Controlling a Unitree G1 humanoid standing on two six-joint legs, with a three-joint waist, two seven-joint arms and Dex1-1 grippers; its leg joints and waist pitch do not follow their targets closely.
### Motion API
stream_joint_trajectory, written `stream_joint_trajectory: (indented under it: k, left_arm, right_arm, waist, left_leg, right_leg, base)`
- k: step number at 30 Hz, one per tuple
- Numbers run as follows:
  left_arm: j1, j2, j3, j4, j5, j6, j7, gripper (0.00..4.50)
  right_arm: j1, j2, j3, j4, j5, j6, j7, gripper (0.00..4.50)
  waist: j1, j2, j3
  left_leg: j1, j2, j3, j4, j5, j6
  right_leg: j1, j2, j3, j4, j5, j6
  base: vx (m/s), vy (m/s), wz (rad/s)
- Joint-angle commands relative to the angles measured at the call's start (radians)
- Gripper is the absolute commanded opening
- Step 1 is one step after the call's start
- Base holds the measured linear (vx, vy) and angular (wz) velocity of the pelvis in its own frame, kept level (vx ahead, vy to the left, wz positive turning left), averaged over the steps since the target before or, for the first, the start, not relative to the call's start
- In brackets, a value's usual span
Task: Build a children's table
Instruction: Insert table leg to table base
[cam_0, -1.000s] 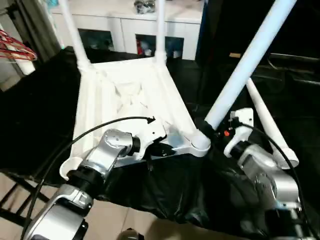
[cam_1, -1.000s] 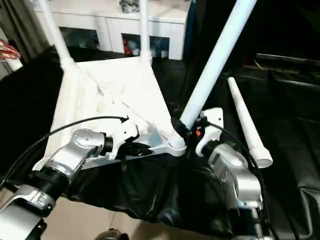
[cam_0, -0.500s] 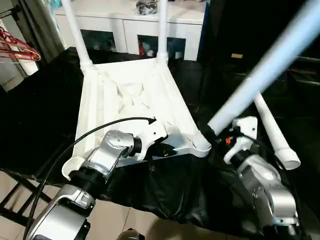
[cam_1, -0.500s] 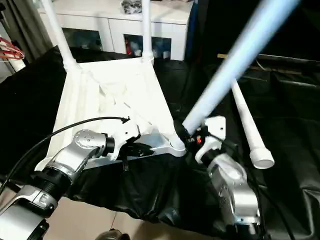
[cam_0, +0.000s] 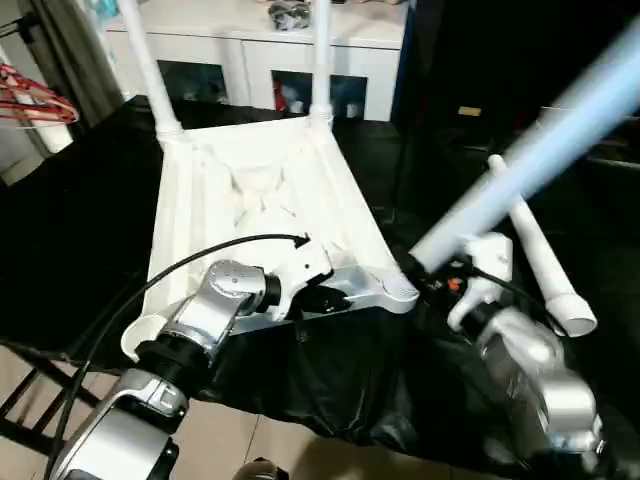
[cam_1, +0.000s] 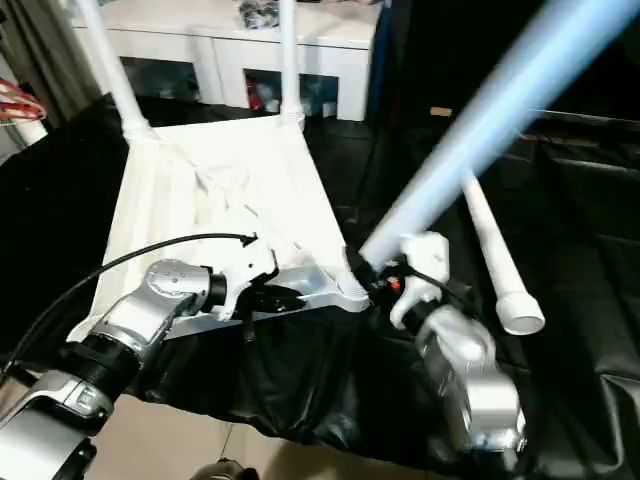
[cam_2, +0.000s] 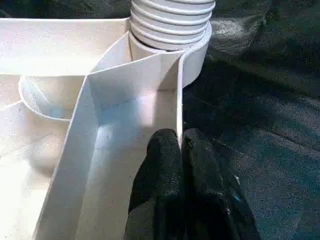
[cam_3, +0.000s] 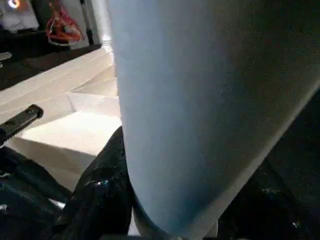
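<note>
Tabletop (cam_0: 255, 210), white plastic, lies underside up on the black cloth (cam_0: 340, 375), ribs and round corner sockets exposed; all positions below are taken from it. Two legs stand seated in its far corner sockets, the far-left leg (cam_0: 150, 75) and the far-right leg (cam_0: 321, 60), both upright.

At its near-right corner socket (cam_0: 398, 292) a third leg (cam_0: 540, 155) has its lower end held beside the bare ribbed stub and leans steeply outward, away from the tabletop and over the cloth; its long axis is well off the upright line the socket calls for. The right gripper (cam_0: 425, 272) is clamped around this leg near its lower end, so that arm, judging by position, must swing the tube back to vertical before pressing it home.

A fourth leg (cam_0: 540, 262) lies flat on the cloth beyond the right edge, loose. The near-left socket (cam_0: 145, 335) is vacant.

The left gripper (cam_2: 181, 150) has its fingers pinched together on the thin rim wall near the near-right corner, steadying the top.
</note>
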Motion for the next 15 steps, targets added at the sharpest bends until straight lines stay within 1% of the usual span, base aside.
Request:
stream_joint_trajectory:
  k: [1,2,3,4,5,6,8,9,10,12,13,14,15]
  left_arm:
    - [-0.035,0.002,0.029,-0.024,-0.017,-0.033,-0.02,0.0]
    - [-0.035,0.005,0.026,-0.026,-0.017,-0.032,-0.027,0.0]
    - [-0.034,0.022,0.016,-0.039,-0.018,-0.03,-0.064,0.0]
    - [-0.034,0.024,0.015,-0.04,-0.018,-0.03,-0.068,0.0]
    - [-0.033,0.03,0.011,-0.048,-0.018,-0.027,-0.08,0.0]
    - [-0.033,0.032,0.01,-0.05,-0.019,-0.026,-0.084,0.0]
    - [-0.031,0.038,0.009,-0.057,-0.019,-0.024,-0.095,0.0]
    - [-0.029,0.05,0.006,-0.069,-0.022,-0.022,-0.116,0.0]
    - [-0.029,0.052,0.006,-0.07,-0.022,-0.021,-0.119,0.0]
    - [-0.026,0.069,0.0,-0.087,-0.024,-0.02,-0.148,0.0]
    - [-0.026,0.069,0.0,-0.087,-0.024,-0.02,-0.148,0.0]
    - [-0.025,0.079,-0.003,-0.094,-0.025,-0.019,-0.167,0.0]
    - [-0.022,0.092,-0.007,-0.107,-0.027,-0.018,-0.192,0.0]
  right_arm:
    - [0.012,-0.016,0.033,0.059,-0.024,0.06,0.031,1.88]
    - [0.003,-0.026,0.041,0.066,-0.023,0.064,0.046,1.88]
    - [-0.041,-0.067,0.074,0.104,-0.03,0.071,0.122,1.88]
    - [-0.046,-0.072,0.078,0.108,-0.03,0.072,0.131,1.88]
    - [-0.059,-0.084,0.087,0.117,-0.028,0.077,0.161,1.88]
    - [-0.063,-0.088,0.089,0.121,-0.027,0.077,0.17,1.88]
    - [-0.072,-0.096,0.095,0.128,-0.027,0.078,0.195,1.88]
    - [-0.088,-0.11,0.107,0.146,-0.025,0.071,0.24,1.88]
    - [-0.09,-0.112,0.109,0.148,-0.024,0.069,0.246,1.88]
    - [-0.103,-0.127,0.13,0.163,-0.017,0.065,0.304,1.88]
    - [-0.103,-0.127,0.13,0.163,-0.017,0.065,0.304,1.88]
    - [-0.106,-0.138,0.145,0.165,-0.009,0.067,0.341,1.88]
    - [-0.106,-0.152,0.163,0.162,-0.003,0.072,0.383,1.88]
  waist:
    - [-0.001,-0.013,-0.061]
    - [0.0,-0.013,-0.062]
    - [0.0,-0.017,-0.064]
    - [-0.003,-0.016,-0.064]
    - [-0.002,-0.016,-0.064]
    - [0.0,-0.015,-0.065]
    - [0.001,-0.016,-0.066]
    - [0.001,-0.018,-0.067]
    - [0.0,-0.018,-0.067]
    - [0.001,-0.018,-0.067]
    - [0.002,-0.018,-0.067]
    - [0.003,-0.018,-0.066]
    - [0.004,-0.019,-0.063]
  left_leg:
    - [0.017,0.051,-0.025,-0.081,-0.337,0.003]
    - [0.017,0.051,-0.025,-0.08,-0.336,0.004]
    - [0.016,0.051,-0.025,-0.079,-0.328,0.006]
    - [0.011,0.05,-0.026,-0.08,-0.316,0.009]
    - [0.013,0.051,-0.024,-0.079,-0.311,0.011]
    - [0.017,0.053,-0.021,-0.075,-0.305,0.015]
    - [0.015,0.054,-0.022,-0.076,-0.298,0.015]
    - [0.014,0.054,-0.022,-0.076,-0.29,0.016]
    - [0.014,0.054,-0.023,-0.076,-0.291,0.017]
    - [0.016,0.055,-0.021,-0.075,-0.294,0.02]
    - [0.016,0.055,-0.021,-0.075,-0.291,0.021]
    - [0.017,0.055,-0.02,-0.075,-0.291,0.022]
    - [0.017,0.055,-0.021,-0.076,-0.298,0.023]
  right_leg:
    - [0.036,-0.081,0.048,-0.097,-0.408,-0.126]
    - [0.036,-0.081,0.048,-0.097,-0.406,-0.128]
    - [0.039,-0.082,0.047,-0.094,-0.393,-0.133]
    - [0.044,-0.081,0.045,-0.09,-0.378,-0.139]
    - [0.042,-0.08,0.046,-0.09,-0.37,-0.14]
    - [0.038,-0.082,0.048,-0.09,-0.35,-0.153]
    - [0.041,-0.081,0.047,-0.086,-0.328,-0.161]
    - [0.043,-0.08,0.046,-0.083,-0.307,-0.168]
    - [0.044,-0.081,0.045,-0.081,-0.3,-0.175]
    - [0.042,-0.081,0.046,-0.081,-0.295,-0.183]
    - [0.043,-0.081,0.046,-0.081,-0.292,-0.185]
    - [0.041,-0.081,0.047,-0.081,-0.293,-0.186]
    - [0.041,-0.08,0.046,-0.082,-0.3,-0.187]
  base:
    - [0.0,0.0,0.0]
    - [0.0,0.0,0.0]
    - [0.0,0.0,0.0]
    - [0.0,0.0,0.0]
    - [0.0,0.0,0.0]
    - [0.0,0.0,0.0]
    - [0.0,0.0,0.0]
    - [0.0,0.0,0.0]
    - [0.0,0.0,0.0]
    - [0.0,0.0,0.0]
    - [0.0,0.0,0.0]
    - [0.0,0.0,0.0]
    - [0.0,0.0,0.0]
